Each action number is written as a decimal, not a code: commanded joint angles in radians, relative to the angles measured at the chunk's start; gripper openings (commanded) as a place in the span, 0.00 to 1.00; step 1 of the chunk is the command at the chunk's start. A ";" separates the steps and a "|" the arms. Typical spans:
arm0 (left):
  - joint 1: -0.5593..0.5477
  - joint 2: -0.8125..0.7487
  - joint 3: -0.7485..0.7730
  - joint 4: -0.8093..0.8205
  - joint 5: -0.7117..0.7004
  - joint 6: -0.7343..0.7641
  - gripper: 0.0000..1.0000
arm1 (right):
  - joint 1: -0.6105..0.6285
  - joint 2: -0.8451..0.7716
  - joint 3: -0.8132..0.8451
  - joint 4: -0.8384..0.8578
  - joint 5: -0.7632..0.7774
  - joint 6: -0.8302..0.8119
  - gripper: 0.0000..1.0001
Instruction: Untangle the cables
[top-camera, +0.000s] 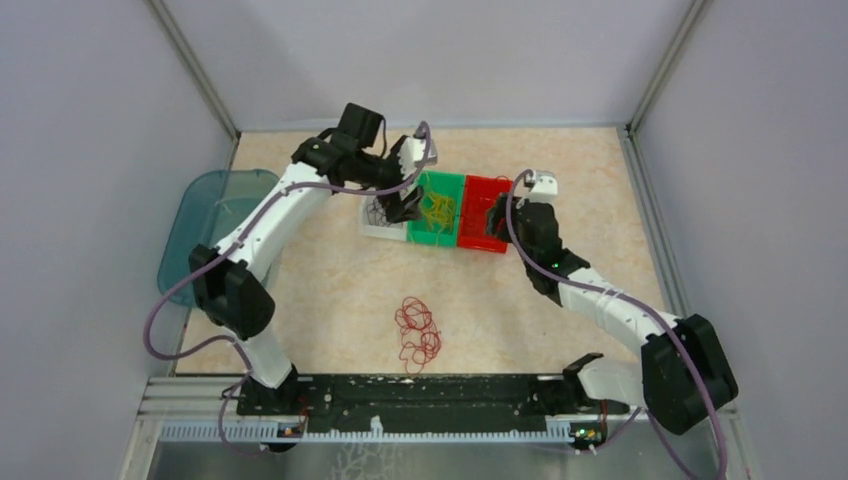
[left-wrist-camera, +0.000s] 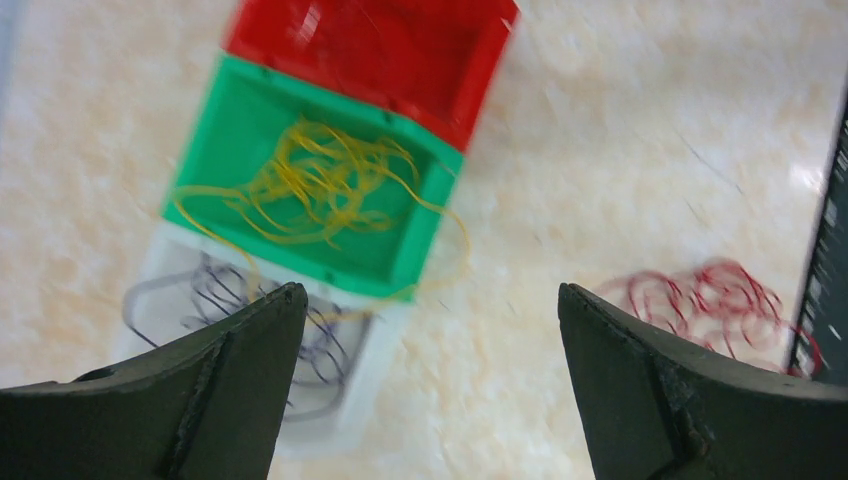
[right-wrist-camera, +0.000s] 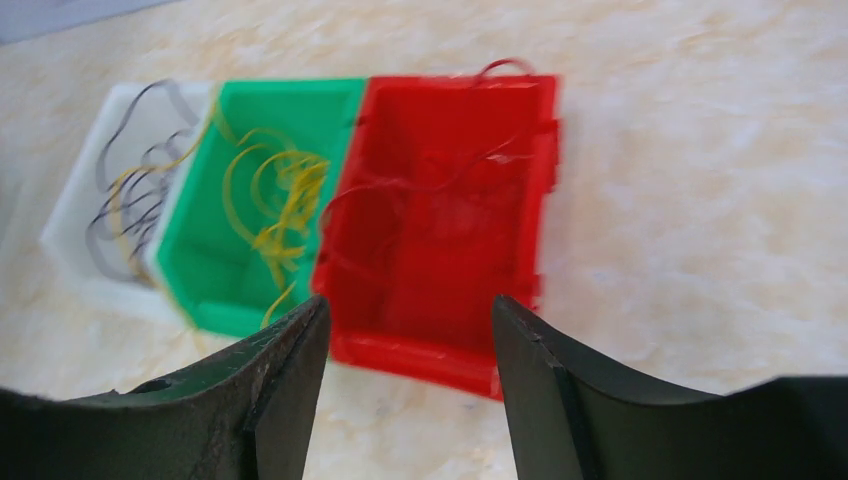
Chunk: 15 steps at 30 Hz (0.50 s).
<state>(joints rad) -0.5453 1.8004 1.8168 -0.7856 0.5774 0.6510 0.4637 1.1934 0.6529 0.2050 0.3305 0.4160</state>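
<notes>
Yellow cables (left-wrist-camera: 320, 190) lie in the green bin (left-wrist-camera: 215, 130), one strand draped over its rim. Black cables (left-wrist-camera: 230, 300) fill the white bin (left-wrist-camera: 350, 400). A few red strands (right-wrist-camera: 440, 170) hang in the red bin (right-wrist-camera: 540, 190). A red tangle of cables (top-camera: 417, 332) lies loose on the table, also seen as red loops (left-wrist-camera: 715, 300) in the left wrist view. My left gripper (left-wrist-camera: 430, 300) hovers wide open above the white and green bins, holding nothing. My right gripper (right-wrist-camera: 410, 310) is open and empty above the red bin's right side.
A translucent blue lid (top-camera: 205, 225) sits at the table's left edge. The three bins (top-camera: 440, 210) stand in a row at the back centre. A black rail (top-camera: 420, 392) runs along the near edge between the arm bases.
</notes>
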 joint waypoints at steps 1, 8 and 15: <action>0.019 -0.159 -0.203 -0.257 0.104 0.196 1.00 | 0.091 -0.058 -0.060 0.118 -0.125 -0.015 0.61; -0.044 -0.268 -0.603 -0.098 0.045 0.181 0.83 | 0.168 -0.222 -0.231 0.079 -0.094 0.065 0.60; -0.135 -0.166 -0.673 0.065 -0.020 0.030 0.48 | 0.172 -0.344 -0.296 0.045 -0.074 0.093 0.52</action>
<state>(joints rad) -0.6464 1.5845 1.1580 -0.8688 0.5888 0.7685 0.6285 0.8940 0.3637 0.2195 0.2386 0.4808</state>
